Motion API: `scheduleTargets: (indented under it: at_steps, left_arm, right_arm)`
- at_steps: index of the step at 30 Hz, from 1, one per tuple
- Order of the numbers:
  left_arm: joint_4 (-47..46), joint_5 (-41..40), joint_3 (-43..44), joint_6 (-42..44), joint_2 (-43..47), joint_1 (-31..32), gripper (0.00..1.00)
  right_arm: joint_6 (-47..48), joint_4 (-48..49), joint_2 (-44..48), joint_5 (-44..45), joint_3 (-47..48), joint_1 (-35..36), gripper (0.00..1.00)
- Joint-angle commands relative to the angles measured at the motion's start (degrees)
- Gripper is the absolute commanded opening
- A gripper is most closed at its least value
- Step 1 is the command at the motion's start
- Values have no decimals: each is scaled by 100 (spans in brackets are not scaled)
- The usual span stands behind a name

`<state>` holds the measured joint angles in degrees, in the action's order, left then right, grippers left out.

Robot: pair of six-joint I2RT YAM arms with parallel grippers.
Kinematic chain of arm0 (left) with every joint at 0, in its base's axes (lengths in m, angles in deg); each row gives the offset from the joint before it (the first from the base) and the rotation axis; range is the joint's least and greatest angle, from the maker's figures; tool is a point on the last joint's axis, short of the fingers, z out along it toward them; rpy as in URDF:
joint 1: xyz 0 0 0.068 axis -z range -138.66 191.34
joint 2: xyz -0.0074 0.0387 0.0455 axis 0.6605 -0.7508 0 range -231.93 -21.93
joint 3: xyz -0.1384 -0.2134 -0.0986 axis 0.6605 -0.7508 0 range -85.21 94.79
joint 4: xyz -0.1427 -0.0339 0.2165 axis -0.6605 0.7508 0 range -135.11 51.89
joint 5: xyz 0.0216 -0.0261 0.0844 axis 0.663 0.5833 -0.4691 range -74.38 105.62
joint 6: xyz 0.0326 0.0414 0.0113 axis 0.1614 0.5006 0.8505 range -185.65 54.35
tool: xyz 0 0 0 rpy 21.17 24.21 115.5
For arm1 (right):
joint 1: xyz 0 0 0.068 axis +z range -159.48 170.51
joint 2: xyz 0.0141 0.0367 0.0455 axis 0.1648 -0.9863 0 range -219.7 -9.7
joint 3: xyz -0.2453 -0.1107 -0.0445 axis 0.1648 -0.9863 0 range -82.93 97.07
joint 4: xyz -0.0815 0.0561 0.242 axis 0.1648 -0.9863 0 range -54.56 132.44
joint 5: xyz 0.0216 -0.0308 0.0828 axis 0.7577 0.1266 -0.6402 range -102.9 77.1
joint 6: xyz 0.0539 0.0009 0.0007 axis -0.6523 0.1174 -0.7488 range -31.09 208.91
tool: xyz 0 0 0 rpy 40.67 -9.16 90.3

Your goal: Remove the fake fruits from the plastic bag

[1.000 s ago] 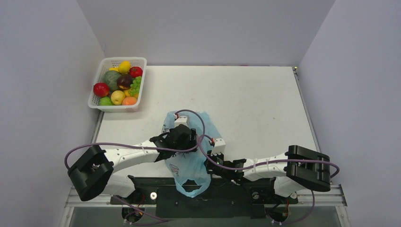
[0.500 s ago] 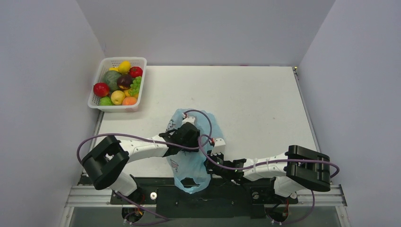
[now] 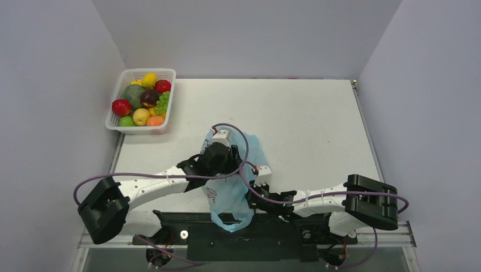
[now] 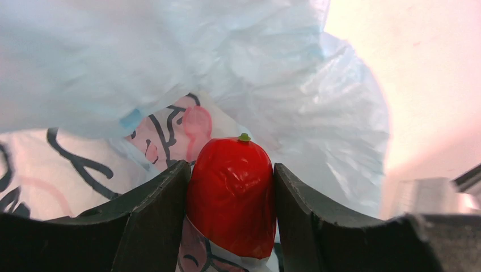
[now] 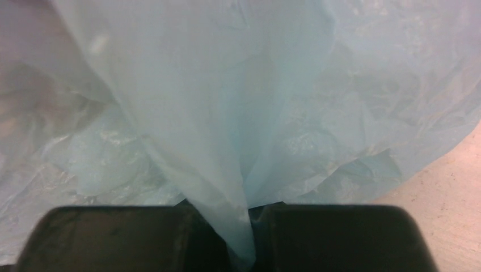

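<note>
"Left claw (image 4: 231,173) — what's it doing?"
"Pinching a red fake fruit (image 4: 231,195). Both fingers (image 4: 153,226) press its sides, and there's a green nub on top. That's from the left wrist cam."
"Where's that fruit re the plastic bag (image 3: 228,195)?"
"Inside it. Crinkly light-blue film arches over the fruit. A printed pink-and-white figure w/ dark lines sits on the bag wall just behind it. From the top cam the fruit itself is hidden; the left wrist sits over the bag's far half."
"Right claw (image 5: 249,218)?"
"Pressed together on a gathered fold of the bag — the film runs down to a point between its two black fingers. In the top view it's at the bag's right edge, approx mid-length."
"How's the bag lying?"
"On the table (image 3: 306,124), lengthwise from near to far. One loop handle at its near end hangs past the table edge, between the arm bases."
"More fruits in the bag?"
"Can't tell, the film's too cloudy."
"Anything else around?"
"White lattice basket (image 3: 121,126), well apart from the bag, off to its far left. It's heaped w/ other fake fruits (image 3: 142,102): red, green, yellow, orange, a dark one, plus green grapes."
</note>
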<state>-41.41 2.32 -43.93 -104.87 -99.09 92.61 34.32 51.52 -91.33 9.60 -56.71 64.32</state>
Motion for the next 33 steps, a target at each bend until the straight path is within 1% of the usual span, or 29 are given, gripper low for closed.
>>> scheduleTargets:
  at_steps: [1,2,6,11,14,16,18,19,20,21,25,26,27,29,31,33]
  left_arm:
    - [-1378,-329,-539,-247,839,-60,36]
    - [-1706,-357,-655,-272,938,-81,36]
    - [-2528,-459,-1330,-397,1439,-110,36]
    - [-3122,-674,-1817,-528,2030,-132,36]
    - [-3948,-833,-2348,-620,2351,-168,36]
    - [-4386,-863,-2633,-946,2485,-259,33]
    - [-4731,-888,-2907,-1376,2618,-398,28]
    - [-4809,-895,-2977,-1544,2667,-515,24]
    - [-4778,-898,-3071,-1852,2774,-634,22]
    - [-4595,-909,-3085,-2006,2833,-683,15]
    - [-4033,-1160,-3192,-3021,3307,-895,0]
    - [-4082,-1233,-3342,-3425,3468,-968,0]
    - [-4317,-1230,-3538,-3592,3536,-1008,0]
    - [-4451,-1047,-3667,-4014,3683,-1215,0]
    - [-4263,-567,-3580,-4220,3784,-1485,0]
    - [-3765,298,-3345,-4350,3841,-1762,0]
  right_arm:
    - [76,0,140,-15,-115,-41,0]
    - [79,11,156,-21,-116,-41,0]
    - [73,36,225,-21,-173,-42,0]
    - [78,76,298,-19,-208,-54,0]
    - [135,255,349,-167,-280,-54,0]
    - [178,400,408,-245,-334,-50,0]
    - [185,466,467,-265,-380,-50,0]
    - [181,472,513,-264,-394,-50,0]
    - [179,472,527,-251,-423,-54,0]
    - [170,459,569,-235,-453,-52,0]
    - [143,435,668,-166,-509,-70,0]
    - [142,436,680,-152,-511,-68,0]
    - [137,419,695,-142,-521,-76,0]
    - [133,366,730,-108,-515,-102,0]
    - [133,288,791,-54,-516,-145,0]
    - [137,171,863,64,-516,-191,0]
